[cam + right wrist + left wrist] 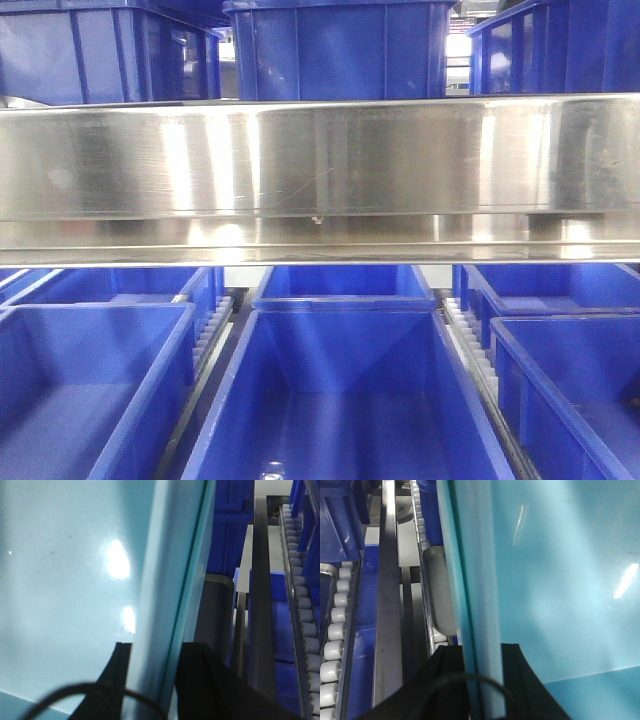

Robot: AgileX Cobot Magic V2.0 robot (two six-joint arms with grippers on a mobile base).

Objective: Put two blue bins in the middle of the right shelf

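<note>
In the front-facing view we see the broad, shiny stainless-steel front rail (320, 160) of the rack tier running from edge to edge. Dark royal-blue plastic bins (340, 400) stand in lanes below it and more stand above, with white roller tracks (468, 335) between the lower lanes. No pale bin shows here, so we judge the load hangs out of this camera's sight and is not yet on the tier. In the left wrist view the pale sky-blue plastic tub (560, 580) fills the right side of the frame. The left gripper (482, 682) has its black fingers (437, 685) closed on either side of the tub's rim, pinching the wall between them, with the rack's rollers (332, 650) beyond. In the right wrist view the same pale tub (65, 580) fills the left side. The right gripper (152, 680) clamps the opposite rim in the same way, one finger inside and one outside. We take it that each arm holds one side wall because the smooth, tapering sides offer no handle, and a wide tub carries level only between two grips. The rim looks doubled in both wrist views, so there may be two tubs nested, though we cannot be sure at this range.
</note>
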